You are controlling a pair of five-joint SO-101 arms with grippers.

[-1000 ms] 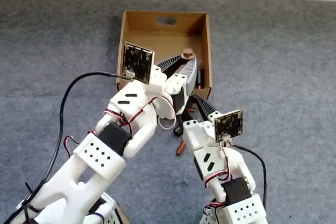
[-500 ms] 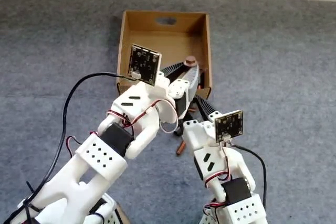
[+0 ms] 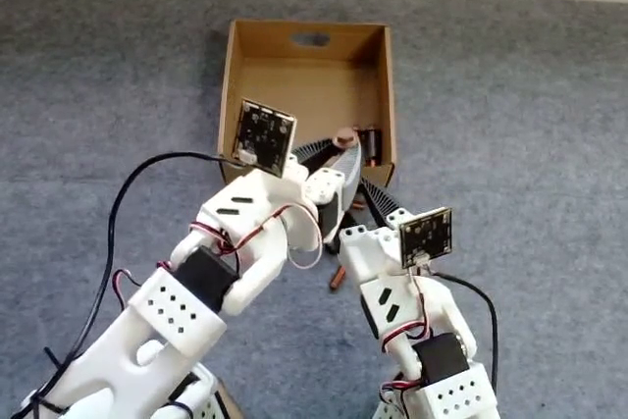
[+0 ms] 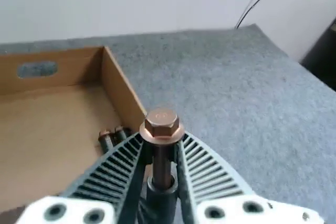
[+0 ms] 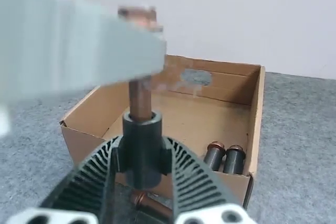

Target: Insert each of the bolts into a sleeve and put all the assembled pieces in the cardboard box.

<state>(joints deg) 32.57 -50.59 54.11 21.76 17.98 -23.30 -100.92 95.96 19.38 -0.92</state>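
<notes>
Your left gripper [image 4: 161, 142] is pinched on a bolt [image 4: 161, 125]. Its ribbed fingers [image 4: 119, 165] press the copper shank from both sides just under the hex head, and the head stands clear above the fingertips. The bolt is upright in that grip.

Straight below the left gripper, the lower end of the shank sits in the mouth of a dark sleeve [image 5: 142, 135]. A stretch of bare shank shows between the fingers and the sleeve's top. Your right gripper [image 5: 143, 148] is clamped on that sleeve, one finger on each side of its barrel, and holds it upright. So the two grippers are stacked, left above on the bolt and right beneath on the sleeve. You cannot tell whether they touch each other.

The cardboard box [image 3: 228, 85] lies just beyond both grippers. From the high view the held bolt's head shows just inside the box's near wall. Inside the box, just beyond the held bolt and a little to its right, two assembled pieces [image 5: 224, 157] lie side by side against the right wall in the near corner.

One loose bolt [image 3: 339, 277] lies flat on the table [image 3: 510, 144] under the right gripper, outside the box. It is lower than the held sleeve is, and no finger touches it.
</notes>
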